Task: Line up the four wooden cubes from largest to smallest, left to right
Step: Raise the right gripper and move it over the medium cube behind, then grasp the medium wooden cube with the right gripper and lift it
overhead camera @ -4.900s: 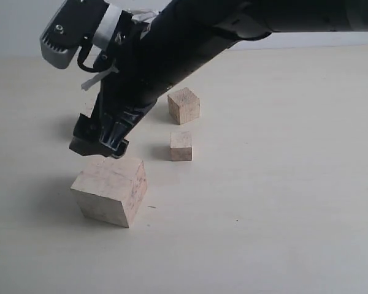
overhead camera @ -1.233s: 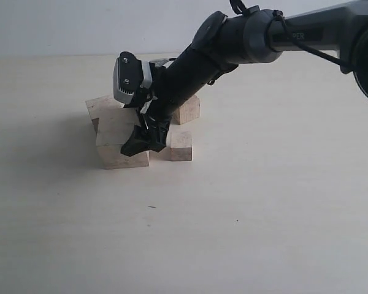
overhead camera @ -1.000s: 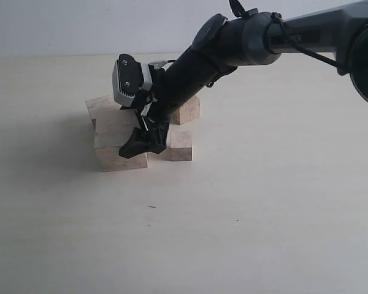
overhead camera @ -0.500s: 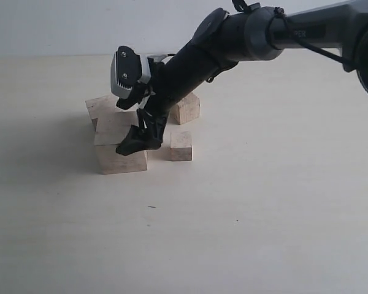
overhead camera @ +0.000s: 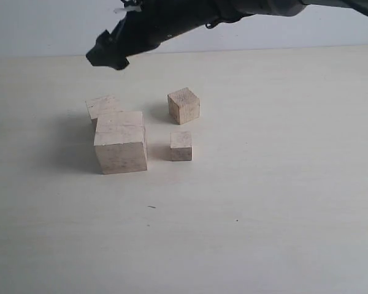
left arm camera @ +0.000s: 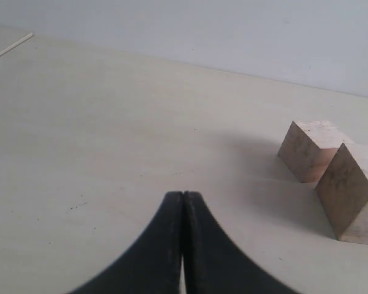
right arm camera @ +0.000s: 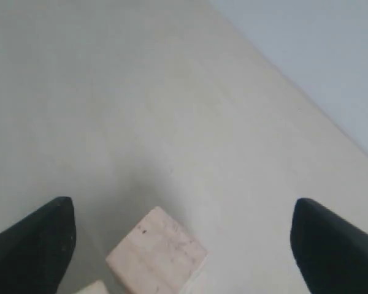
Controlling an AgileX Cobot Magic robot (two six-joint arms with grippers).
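My right gripper (right arm camera: 183, 208) hangs wide and empty; my left gripper (left arm camera: 183, 199) is clenched on nothing. The big whitish wooden cube (overhead camera: 121, 147) partly hides a pale wooden cube (overhead camera: 103, 105) at its eleven o'clock, with a small tan wooden cube (overhead camera: 181, 146) at three and a larger tan wooden cube (overhead camera: 184, 105) at one.

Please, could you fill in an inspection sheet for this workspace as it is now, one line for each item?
surface: pale table, flat, two tiny dark specks near the front.
job's things: largest cube at left; second cube close behind it, contact unclear; third cube and smallest cube to the right, apart; no single row yet.
clutter: nothing seen.
grippers: right gripper open, empty, high above the cubes; left gripper shut, holding nothing.
cables: a black one along the robot arm.
surroundings: plain pale wall behind the table.
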